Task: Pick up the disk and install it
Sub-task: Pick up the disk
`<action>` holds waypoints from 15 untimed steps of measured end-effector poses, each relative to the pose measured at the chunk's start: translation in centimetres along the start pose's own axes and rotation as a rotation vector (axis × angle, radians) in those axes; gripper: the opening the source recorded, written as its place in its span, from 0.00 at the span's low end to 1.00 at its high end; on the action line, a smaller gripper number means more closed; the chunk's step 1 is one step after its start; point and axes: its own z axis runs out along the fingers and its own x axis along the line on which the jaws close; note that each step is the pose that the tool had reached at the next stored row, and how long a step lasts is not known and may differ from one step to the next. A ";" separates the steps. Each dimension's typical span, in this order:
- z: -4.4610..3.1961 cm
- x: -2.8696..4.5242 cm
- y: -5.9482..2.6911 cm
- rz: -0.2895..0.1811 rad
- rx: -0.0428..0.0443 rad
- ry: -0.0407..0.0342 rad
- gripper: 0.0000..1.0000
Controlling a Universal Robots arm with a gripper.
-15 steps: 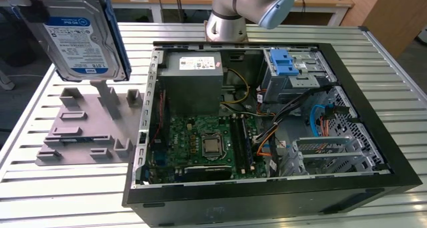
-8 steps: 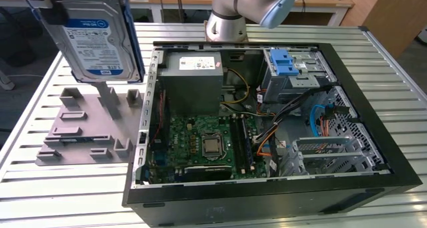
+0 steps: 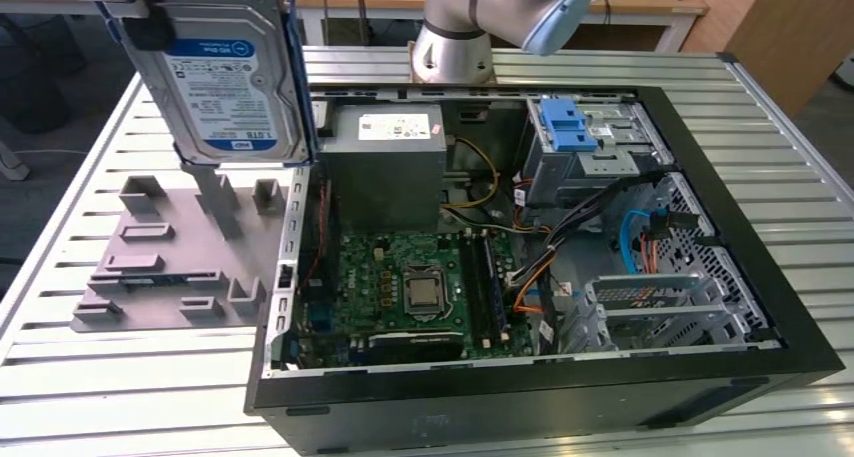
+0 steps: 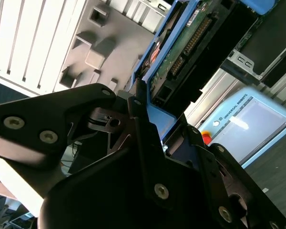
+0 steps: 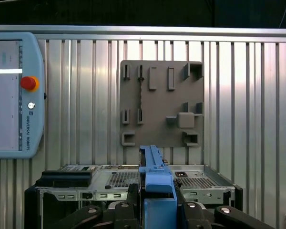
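Disk [image 3: 234, 77], a flat rectangular metal hard drive with a blue-and-white label and a blue plastic carrier frame, is clamped by that frame between the closed black fingers [image 5: 132, 194] of the gripper [image 5: 157, 196]. It hangs on end, clear of the grey plastic fixture plate [image 3: 160, 267] below, near the slatted metal table's [image 3: 134, 377] edge on the exterior view's left. Its top is cut off there. Beside the plate, an open black computer case [image 3: 534, 402] holds a green motherboard [image 3: 400, 282], a grey power supply box [image 3: 387, 167] and a blue-latched drive cage [image 3: 587, 142].

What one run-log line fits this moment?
gripper: shut on disk | disk: in air over grey fixture plate | computer case: open, disk not yet in
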 end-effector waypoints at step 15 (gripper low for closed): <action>-0.03 0.00 -2.76 0.000 -0.0001 0.0001 0.36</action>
